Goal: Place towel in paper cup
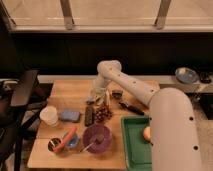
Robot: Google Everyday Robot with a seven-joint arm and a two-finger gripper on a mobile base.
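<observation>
The white paper cup (48, 115) stands upright near the table's left edge. A small grey-blue patch that looks like the towel (91, 100) is held in the gripper above the middle of the table, mostly hidden. My gripper (100, 98) points down at the table with that patch in its grip, well to the right of the cup.
On the wooden table (65, 92) are a thick blue pad (70, 116), a dark bar (89, 116), a brown cluster (103, 114), a purple bowl (96, 138), a carrot (65, 140), a small dark tin (53, 144) and a green tray (136, 147). A chair (22, 95) stands at the left.
</observation>
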